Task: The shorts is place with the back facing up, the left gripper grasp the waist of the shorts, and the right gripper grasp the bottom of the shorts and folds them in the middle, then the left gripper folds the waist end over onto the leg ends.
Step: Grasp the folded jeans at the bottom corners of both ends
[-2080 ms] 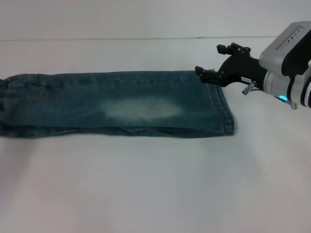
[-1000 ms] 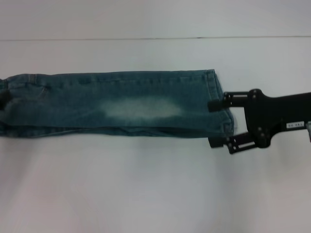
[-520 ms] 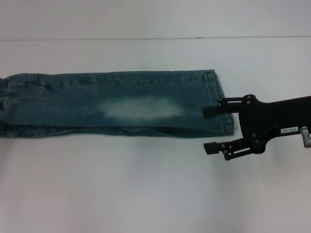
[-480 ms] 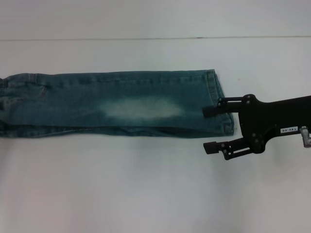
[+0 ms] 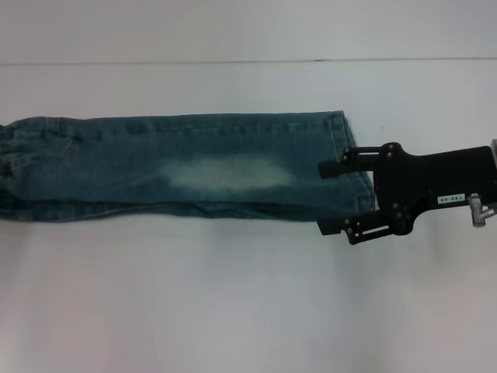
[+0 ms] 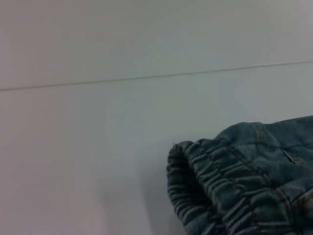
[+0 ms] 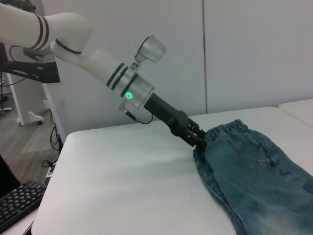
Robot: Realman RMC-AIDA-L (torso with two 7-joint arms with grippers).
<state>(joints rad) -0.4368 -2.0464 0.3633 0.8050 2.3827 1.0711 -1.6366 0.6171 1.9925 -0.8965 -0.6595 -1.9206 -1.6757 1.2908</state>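
White table (image 5: 233, 311) holds folded denim shorts (image 5: 194, 167) lengthwise. Right gripper (image 5: 330, 198) straddles the leg hem, jaws spread. Left gripper (image 7: 195, 137) meets the waistband; its grip is unclear.

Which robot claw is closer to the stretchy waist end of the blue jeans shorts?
Left. The left claw sits right at the blue denim shorts' elastic waist; the right claw is open at the opposite leg-hem end.

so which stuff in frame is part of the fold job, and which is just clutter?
In the job:
- blue denim shorts, lying flat
- right gripper, open at the leg hem
- left gripper, at the elastic waist

Clutter:
- black keyboard, beyond the white table
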